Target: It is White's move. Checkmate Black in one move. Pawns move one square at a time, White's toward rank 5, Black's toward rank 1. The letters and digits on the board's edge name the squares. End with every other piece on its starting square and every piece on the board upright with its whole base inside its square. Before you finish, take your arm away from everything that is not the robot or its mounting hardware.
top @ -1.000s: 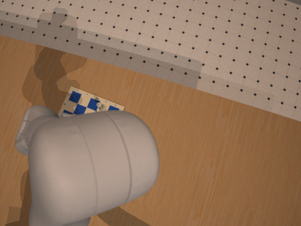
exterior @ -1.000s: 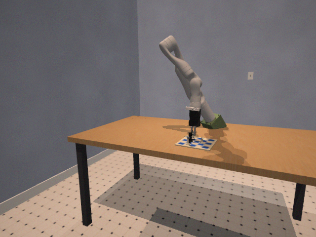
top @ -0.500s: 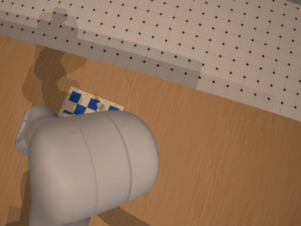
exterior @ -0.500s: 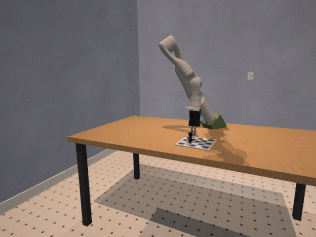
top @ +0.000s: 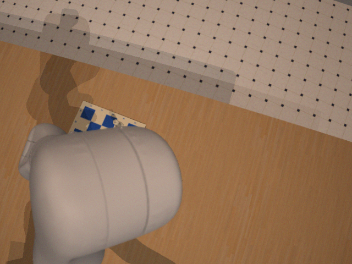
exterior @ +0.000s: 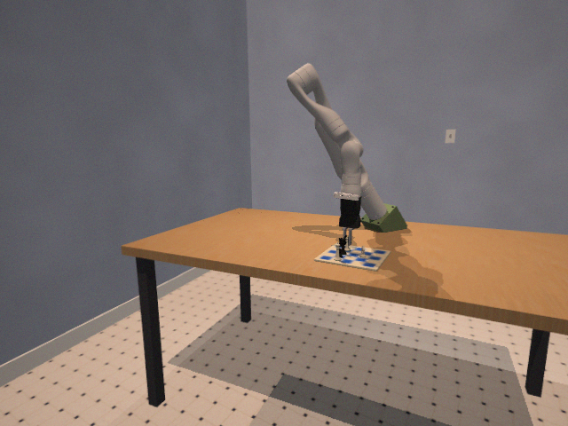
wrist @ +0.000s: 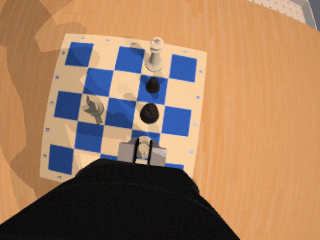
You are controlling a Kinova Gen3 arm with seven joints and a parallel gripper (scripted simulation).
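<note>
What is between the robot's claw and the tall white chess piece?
Two black pieces, in a row between the gripper and the white piece, seen in the wrist view.

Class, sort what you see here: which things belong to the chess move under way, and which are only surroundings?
Belongs to the job:
- chessboard
- white piece standing on it
- two black pieces
- gripper, shut on a pale piece, its kind not visible

Just surroundings:
- wooden table
- green arm base
- wall socket
- tiled floor
</note>
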